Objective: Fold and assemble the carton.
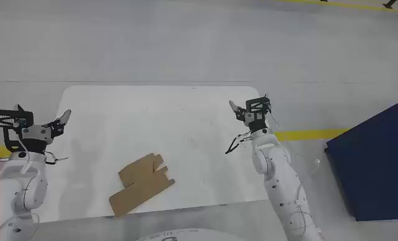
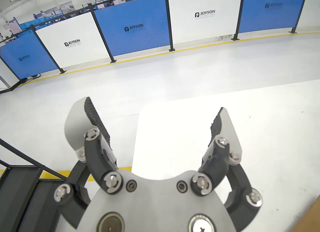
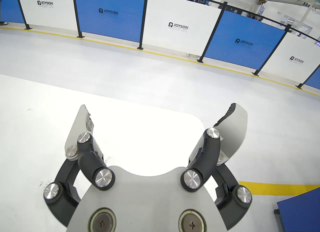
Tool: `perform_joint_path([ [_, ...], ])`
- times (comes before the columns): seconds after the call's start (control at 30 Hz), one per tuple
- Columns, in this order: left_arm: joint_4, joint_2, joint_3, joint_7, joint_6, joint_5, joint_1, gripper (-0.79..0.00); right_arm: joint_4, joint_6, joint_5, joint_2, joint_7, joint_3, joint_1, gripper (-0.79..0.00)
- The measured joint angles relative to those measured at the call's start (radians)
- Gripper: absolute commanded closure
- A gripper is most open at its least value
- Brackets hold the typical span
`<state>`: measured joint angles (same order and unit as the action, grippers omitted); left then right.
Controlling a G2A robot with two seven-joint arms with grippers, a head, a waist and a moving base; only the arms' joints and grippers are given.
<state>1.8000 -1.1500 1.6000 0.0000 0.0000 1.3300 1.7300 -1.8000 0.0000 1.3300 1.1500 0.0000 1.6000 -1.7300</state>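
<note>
Seen from above, the flattened brown carton (image 1: 142, 184) lies unfolded on the near left part of the white table (image 1: 186, 110), its long axis running diagonally from near left to far right. The left gripper (image 1: 42, 117) hangs at the table's left edge and the right gripper (image 1: 252, 109) near its right edge, both well apart from the cardboard and farther back than it. The carton therefore sits nearer than both and between them, and the left arm looks slightly the closer. In the left wrist view, the left gripper (image 2: 154, 105) has its fingers spread wide with nothing between them, poised over the table's far left corner; a strip of brown cardboard (image 2: 310, 215), probably the carton's edge, shows beside it. In the right wrist view, the right gripper (image 3: 159, 105) is likewise released and empty above the table's far right corner, facing blue and white fence panels (image 3: 180, 27). Folding appears not yet begun; either arm would have to come back toward the near side and inward to reach the carton.
</note>
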Motion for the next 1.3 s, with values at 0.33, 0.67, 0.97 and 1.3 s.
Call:
perform_joint_path([
  [0.33, 0.044, 0.005, -0.033, 0.063, -0.032, 0.071, 0.033, -0.785, 0.0, 0.0, 0.0, 0.0, 0.0, 0.0, 0.0, -0.785],
  [0.67, 0.075, 0.017, -0.045, 0.251, -0.071, 0.418, 0.146, -0.785, 0.0, 0.0, 0.0, 0.0, 0.0, 0.0, 0.0, -0.785],
  [0.97, 0.006, 0.028, -0.126, 0.279, -0.245, 0.469, 0.08, -0.785, 0.0, 0.0, 0.0, 0.0, 0.0, 0.0, 0.0, -0.785],
  [1.3, -0.24, 0.004, -0.362, 0.218, -0.371, 0.678, -0.176, -0.785, 0.0, 0.0, 0.0, 0.0, 0.0, 0.0, 0.0, -0.785],
])
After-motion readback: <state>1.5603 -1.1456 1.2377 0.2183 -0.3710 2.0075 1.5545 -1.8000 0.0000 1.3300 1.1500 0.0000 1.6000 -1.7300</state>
